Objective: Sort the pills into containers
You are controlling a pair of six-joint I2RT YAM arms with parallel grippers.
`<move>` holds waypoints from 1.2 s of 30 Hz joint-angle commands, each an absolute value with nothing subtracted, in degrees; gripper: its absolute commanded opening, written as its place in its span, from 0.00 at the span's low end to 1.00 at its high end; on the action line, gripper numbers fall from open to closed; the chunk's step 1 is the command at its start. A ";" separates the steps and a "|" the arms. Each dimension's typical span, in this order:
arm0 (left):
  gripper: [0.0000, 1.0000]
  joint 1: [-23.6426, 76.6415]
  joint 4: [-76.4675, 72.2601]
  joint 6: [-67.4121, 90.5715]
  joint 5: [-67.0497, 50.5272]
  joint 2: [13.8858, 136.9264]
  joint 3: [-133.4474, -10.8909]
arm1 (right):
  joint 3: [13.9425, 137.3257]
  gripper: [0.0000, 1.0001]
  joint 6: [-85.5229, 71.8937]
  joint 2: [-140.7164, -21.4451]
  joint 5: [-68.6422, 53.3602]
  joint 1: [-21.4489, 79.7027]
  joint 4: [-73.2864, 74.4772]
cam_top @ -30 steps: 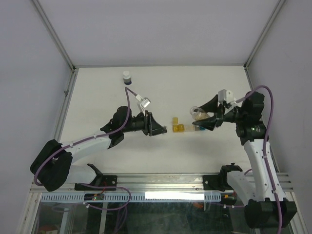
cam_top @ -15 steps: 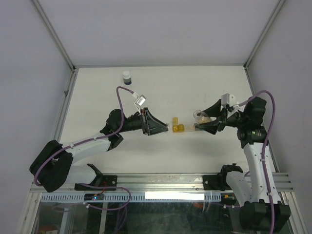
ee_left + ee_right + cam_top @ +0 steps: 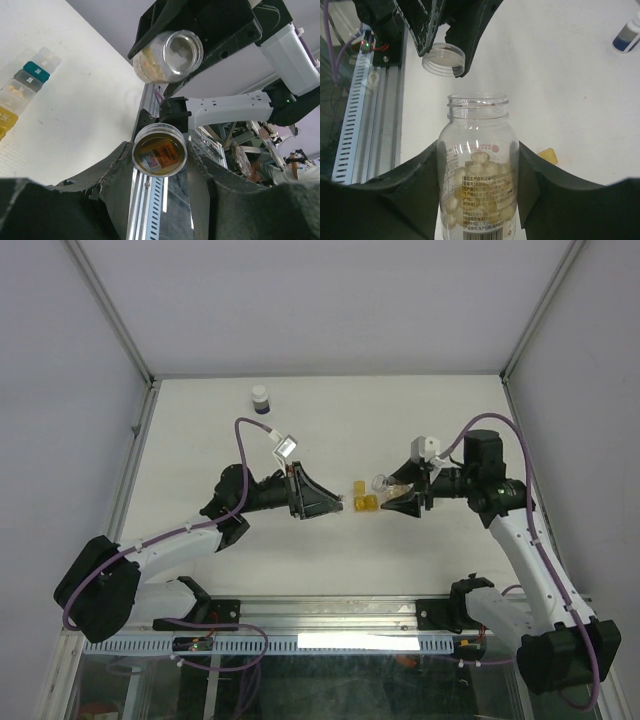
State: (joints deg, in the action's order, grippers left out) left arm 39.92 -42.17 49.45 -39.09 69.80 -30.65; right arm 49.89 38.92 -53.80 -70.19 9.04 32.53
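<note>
My right gripper (image 3: 400, 497) is shut on an open clear pill bottle (image 3: 386, 485), which lies tilted with its mouth toward the left. In the right wrist view the bottle (image 3: 478, 150) holds several pale pills (image 3: 470, 197) in its lower half. My left gripper (image 3: 333, 502) is shut on the bottle's clear cap (image 3: 159, 150), close to the bottle's mouth. The containers (image 3: 364, 497) lie on the table between the two grippers, partly hidden. In the left wrist view the containers (image 3: 22, 90) show yellow, clear and teal compartments, one with a few pills.
A small white-capped, dark-bottomed bottle (image 3: 260, 399) stands at the back left and shows in the right wrist view (image 3: 627, 36). The metal rail (image 3: 330, 612) runs along the table's near edge. White walls enclose the table on three sides.
My right arm has swung the open bottle left and lower, close to the containers and the left gripper. My left gripper with the cap has risen.
</note>
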 commanded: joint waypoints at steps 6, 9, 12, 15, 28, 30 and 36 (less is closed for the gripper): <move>0.28 39.90 -36.49 46.14 -38.51 71.00 -35.65 | 51.77 0.00 47.55 -54.87 -56.21 19.24 36.02; 0.28 40.14 -38.36 47.91 -37.85 71.02 -35.31 | 50.79 0.00 45.87 -54.76 -54.46 22.10 33.56; 0.28 40.82 -38.93 49.07 -35.36 70.68 -34.91 | 50.55 0.00 44.95 -54.84 -52.18 24.88 32.45; 0.28 41.76 -39.33 50.21 -33.54 70.67 -34.75 | 50.14 0.00 43.42 -55.08 -50.60 26.47 31.04; 0.28 43.81 -42.18 53.42 -27.69 72.32 -33.41 | 49.77 0.00 42.19 -56.73 -44.89 31.00 29.34; 0.28 44.12 -42.26 53.69 -27.68 72.41 -33.40 | 49.73 0.00 42.17 -56.92 -44.32 31.26 29.35; 0.28 44.59 -42.02 53.87 -27.64 73.26 -33.81 | 49.92 0.00 41.63 -57.70 -42.80 31.81 29.12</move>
